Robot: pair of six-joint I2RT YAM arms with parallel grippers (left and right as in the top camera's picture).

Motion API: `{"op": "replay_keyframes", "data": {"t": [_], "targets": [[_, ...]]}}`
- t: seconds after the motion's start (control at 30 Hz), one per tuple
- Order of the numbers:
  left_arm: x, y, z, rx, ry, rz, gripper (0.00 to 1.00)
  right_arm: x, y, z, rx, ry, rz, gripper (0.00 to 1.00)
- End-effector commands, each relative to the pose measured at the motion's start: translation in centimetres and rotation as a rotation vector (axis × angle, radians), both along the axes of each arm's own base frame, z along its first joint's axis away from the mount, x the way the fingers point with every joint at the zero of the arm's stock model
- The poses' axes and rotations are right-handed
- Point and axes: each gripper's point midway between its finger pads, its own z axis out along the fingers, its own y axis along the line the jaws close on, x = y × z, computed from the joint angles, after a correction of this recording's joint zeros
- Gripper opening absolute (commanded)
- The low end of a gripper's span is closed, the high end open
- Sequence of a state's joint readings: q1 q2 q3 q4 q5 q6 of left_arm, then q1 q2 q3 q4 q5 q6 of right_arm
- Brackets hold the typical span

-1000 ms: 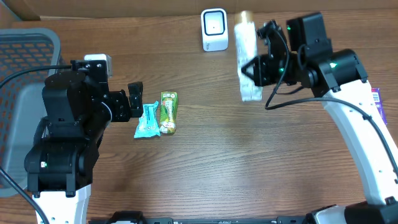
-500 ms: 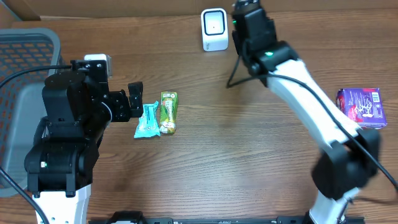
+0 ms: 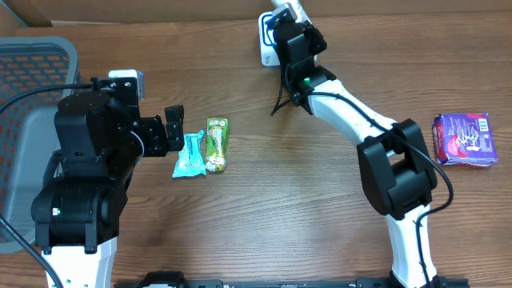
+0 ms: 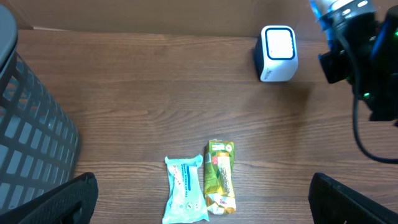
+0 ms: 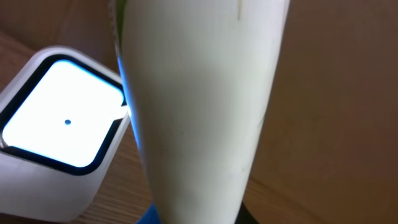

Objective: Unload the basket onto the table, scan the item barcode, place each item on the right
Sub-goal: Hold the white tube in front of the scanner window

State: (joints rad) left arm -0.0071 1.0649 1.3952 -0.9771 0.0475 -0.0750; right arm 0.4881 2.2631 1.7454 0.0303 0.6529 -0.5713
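Overhead: the right gripper is clamped shut on a white tube, close by the scanner — the left gripper gapes wide and empty beside a teal packet and a green packet. Left wrist: its fingers stand well apart, either side of the packets. Right wrist: the tube fills the frame — the scanner's lit face just beside it

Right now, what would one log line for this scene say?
right hand: shut on item | item: at scanner | left hand: open, empty
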Motion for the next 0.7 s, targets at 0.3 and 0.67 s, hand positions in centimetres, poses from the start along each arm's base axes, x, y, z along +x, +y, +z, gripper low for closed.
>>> {"op": "replay_keyframes", "data": {"t": [0.3, 0.67], "targets": [[-0.1, 0.1, 0.8, 0.008, -0.021, -0.003, 1.00, 1.1, 0.6, -4.5, -0.261, 0.072, 0.095, 0.04], [-0.1, 0.1, 0.8, 0.008, -0.021, -0.003, 1.00, 1.0, -0.3, -4.1, -0.281, 0.061, 0.038, 0.04]]}}
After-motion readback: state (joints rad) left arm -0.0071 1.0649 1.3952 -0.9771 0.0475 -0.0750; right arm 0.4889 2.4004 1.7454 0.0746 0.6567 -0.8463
